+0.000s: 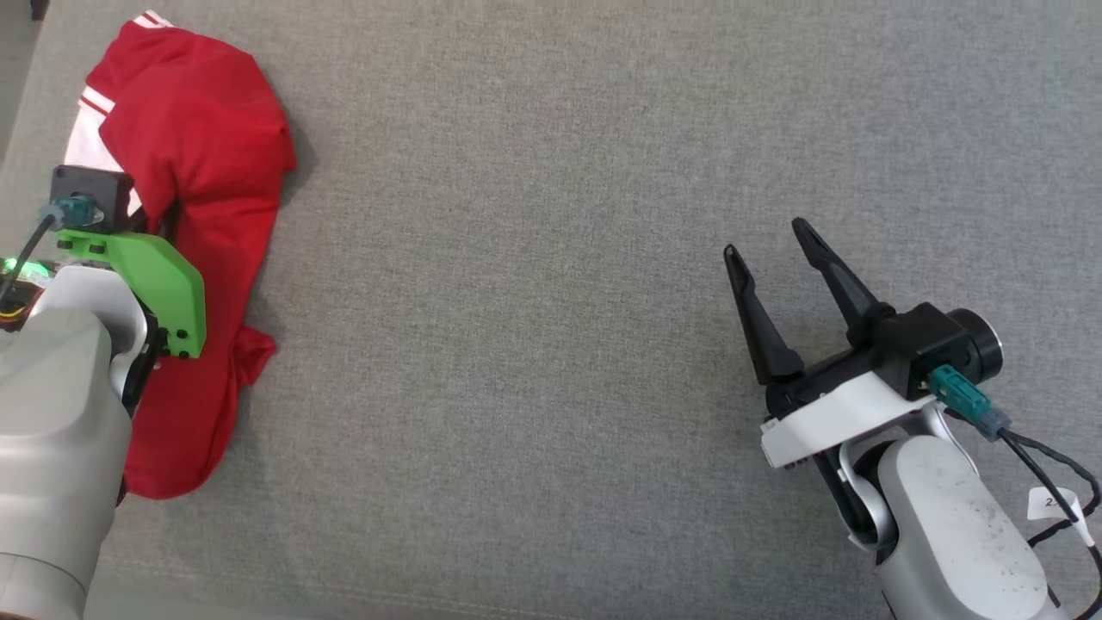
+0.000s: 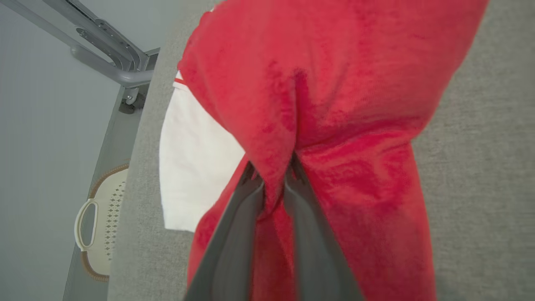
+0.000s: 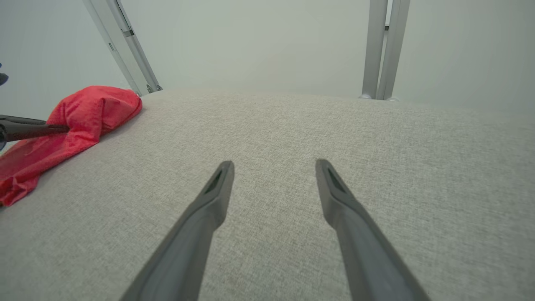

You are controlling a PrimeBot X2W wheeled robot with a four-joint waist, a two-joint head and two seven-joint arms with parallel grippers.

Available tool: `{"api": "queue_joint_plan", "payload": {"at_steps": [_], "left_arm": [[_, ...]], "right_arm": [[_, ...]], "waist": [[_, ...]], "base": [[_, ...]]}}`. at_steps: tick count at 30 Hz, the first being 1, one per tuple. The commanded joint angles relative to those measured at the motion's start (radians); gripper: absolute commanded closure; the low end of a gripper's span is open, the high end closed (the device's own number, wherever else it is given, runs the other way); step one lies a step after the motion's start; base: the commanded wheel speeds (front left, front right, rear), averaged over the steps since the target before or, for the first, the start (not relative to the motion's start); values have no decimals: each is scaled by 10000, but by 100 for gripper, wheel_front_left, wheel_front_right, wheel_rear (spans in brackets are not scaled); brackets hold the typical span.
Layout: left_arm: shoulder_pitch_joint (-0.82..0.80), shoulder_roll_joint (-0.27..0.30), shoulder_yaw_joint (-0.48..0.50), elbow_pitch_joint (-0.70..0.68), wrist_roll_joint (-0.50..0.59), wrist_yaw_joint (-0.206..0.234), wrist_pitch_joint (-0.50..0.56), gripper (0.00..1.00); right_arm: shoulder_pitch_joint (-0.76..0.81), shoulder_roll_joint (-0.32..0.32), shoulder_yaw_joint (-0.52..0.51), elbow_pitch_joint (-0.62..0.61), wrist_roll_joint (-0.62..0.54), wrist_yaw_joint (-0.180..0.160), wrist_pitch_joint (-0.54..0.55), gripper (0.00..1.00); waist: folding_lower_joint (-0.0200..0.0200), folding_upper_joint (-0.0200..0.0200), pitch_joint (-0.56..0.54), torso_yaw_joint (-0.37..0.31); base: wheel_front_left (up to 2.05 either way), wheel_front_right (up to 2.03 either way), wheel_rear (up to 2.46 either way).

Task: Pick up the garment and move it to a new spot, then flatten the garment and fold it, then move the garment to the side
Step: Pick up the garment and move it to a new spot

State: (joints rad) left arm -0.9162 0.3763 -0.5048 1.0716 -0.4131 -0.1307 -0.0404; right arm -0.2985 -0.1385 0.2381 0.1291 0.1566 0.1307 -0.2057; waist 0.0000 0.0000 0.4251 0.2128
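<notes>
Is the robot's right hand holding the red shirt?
No, the right gripper is open over the bare grey surface, far from the red garment, which the left gripper pinches.

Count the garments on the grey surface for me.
1. The red garment with a white panel sits bunched at the left edge of the grey surface, pinched by the left gripper. The left forearm covers part of it, so anything beneath is hidden.

open grey surface (image 1: 551, 301), garment (image 1: 207, 155) bunched far left
</notes>
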Motion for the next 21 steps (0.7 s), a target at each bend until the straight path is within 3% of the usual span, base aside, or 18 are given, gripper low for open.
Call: {"api": "queue_joint_plan", "payload": {"at_steps": [1, 5, 10, 15, 21], "left_arm": [[-5, 31, 10, -34, -209, 14, -235, 100], [261, -115, -234, -616, -978, 11, -693, 100], [778, 290, -1235, -2196, -1877, 16, -1047, 100], [1212, 404, -1388, -3566, -2834, 15, -1100, 100], [1570, -2, -1459, -5080, -3170, 194, -954, 100]], "right_arm": [[77, 29, -14, 92, 48, 0, -104, 0], [150, 172, 6, 372, 162, 0, -250, 0], [372, 431, 61, 817, 385, 0, -429, 0], [612, 636, 17, 1181, 584, 0, -551, 0], [712, 773, -139, 1294, 648, 0, -583, 0]], "waist": [[0, 0, -321, -7], [0, 0, -907, -48], [0, 0, -1779, -162], [0, 0, -2527, -381], [0, 0, -2935, -843]], "base": [[0, 0, 0], [0, 0, 0], [0, 0, 0], [0, 0, 0], [0, 0, 0]]}}
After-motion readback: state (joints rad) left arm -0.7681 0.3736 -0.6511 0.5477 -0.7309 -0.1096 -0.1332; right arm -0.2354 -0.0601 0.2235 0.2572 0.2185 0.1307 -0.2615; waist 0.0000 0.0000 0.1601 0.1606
